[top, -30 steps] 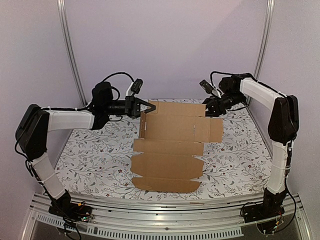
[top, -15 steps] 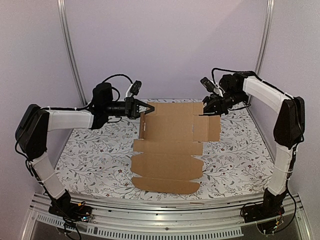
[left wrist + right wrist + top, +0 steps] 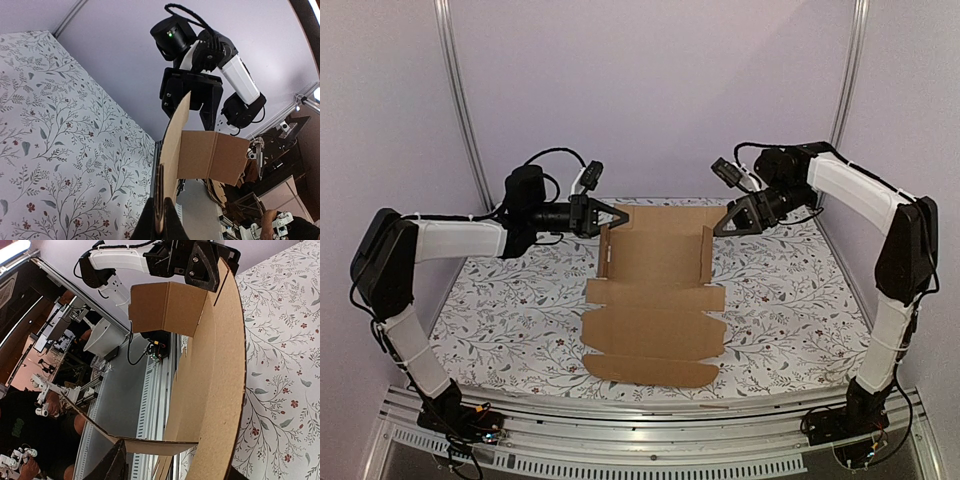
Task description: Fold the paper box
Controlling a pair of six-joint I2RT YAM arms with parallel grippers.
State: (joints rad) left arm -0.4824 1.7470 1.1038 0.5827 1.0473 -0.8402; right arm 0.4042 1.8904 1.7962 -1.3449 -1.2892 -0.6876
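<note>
The paper box (image 3: 655, 300) is a flat brown die-cut sheet held up above the middle of the table. Its far panel has both side flaps standing up. My left gripper (image 3: 616, 216) is shut on the left end of the far panel. The left wrist view shows that end pinched between the fingers of the left gripper (image 3: 161, 227). My right gripper (image 3: 722, 224) is open at the right side flap (image 3: 706, 252). In the right wrist view the bent cardboard (image 3: 215, 380) passes between the spread fingers of the right gripper (image 3: 175, 472).
The table is covered by a floral cloth (image 3: 500, 310). An aluminium rail (image 3: 620, 435) runs along the near edge, with both arm bases on it. Purple walls and two metal posts (image 3: 460, 110) close off the back.
My right gripper moved left towards the box. The right side flap, flat before, now stands upright. The left gripper kept its hold and did not move.
</note>
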